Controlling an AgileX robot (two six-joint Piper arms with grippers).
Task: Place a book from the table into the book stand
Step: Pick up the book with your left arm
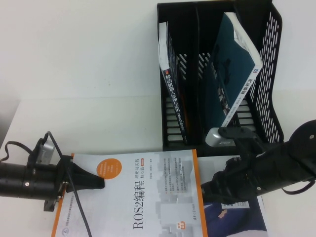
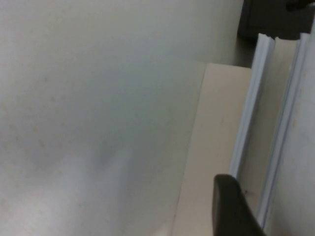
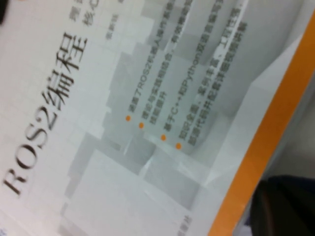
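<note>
the table (image 1: 89, 74) carries the book stand (image 1: 269, 79) beyond both arms. the book (image 1: 148, 197) lies flat, its left edge between the left gripper (image 1: 96, 183) fingers, which are partway closed on it; a firm grip seems wise before lifting. the right gripper (image 1: 210, 190), jaws together, sits at its orange spine.

Book stand (image 1: 269, 74) right slot free; other slots blocked by white book (image 1: 170, 89) and teal book (image 1: 232, 59).
</note>
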